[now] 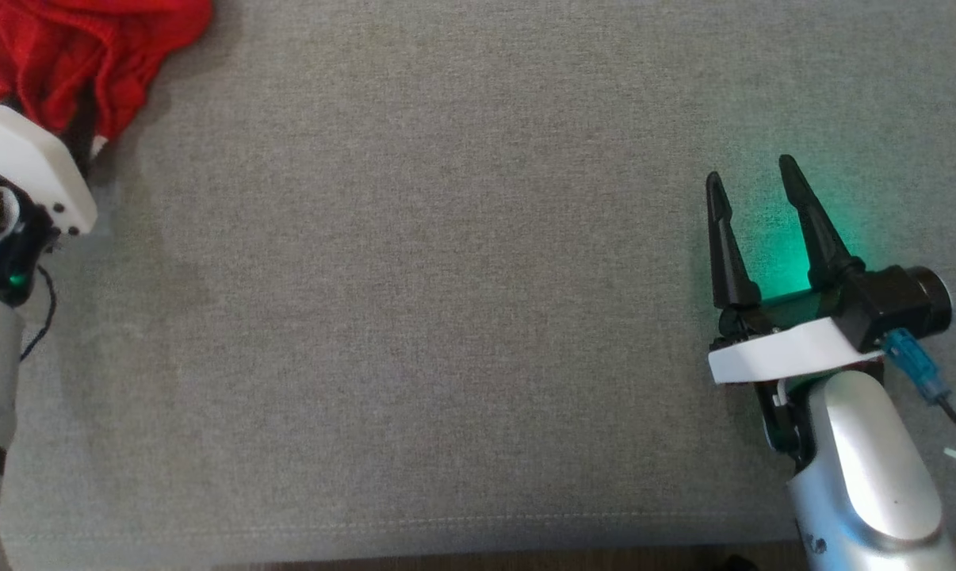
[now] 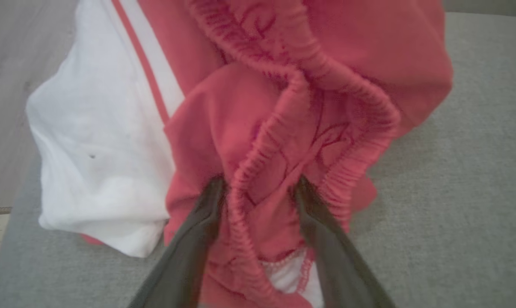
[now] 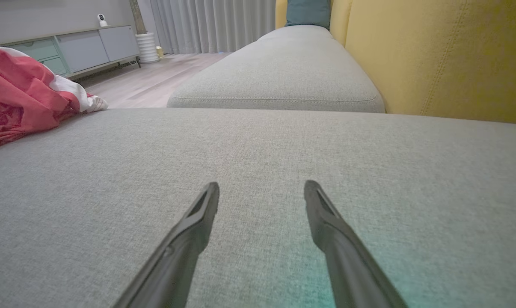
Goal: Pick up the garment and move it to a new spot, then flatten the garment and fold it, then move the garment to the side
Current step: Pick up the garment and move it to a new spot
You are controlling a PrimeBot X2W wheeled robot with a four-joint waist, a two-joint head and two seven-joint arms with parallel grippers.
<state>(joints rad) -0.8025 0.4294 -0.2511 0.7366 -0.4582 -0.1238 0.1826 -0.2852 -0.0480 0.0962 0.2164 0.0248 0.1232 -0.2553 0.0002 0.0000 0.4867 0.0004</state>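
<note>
The garment [image 1: 89, 55] lies crumpled at the far left corner of the grey seat: red cloth with a gathered hem, a white sleeve [image 2: 95, 145] and a red-and-white stripe. Its lettering is hidden in the folds. My left gripper [image 2: 259, 184] is open, with both fingertips pushed into the red folds and a ridge of cloth between them. In the head view, its white wrist mount [image 1: 26, 166] covers the fingers. My right gripper [image 1: 751, 173] is open and holds nothing, low over bare cushion at the right, far from the garment [image 3: 18, 98].
A grey sofa cushion [image 1: 446, 317] carries everything; its front seam runs along the bottom of the head view. The yellow backrest [image 3: 446, 55] rises on the right in the right wrist view. A second cushion [image 3: 279, 72], wooden floor and a low cabinet [image 3: 82, 47] lie beyond.
</note>
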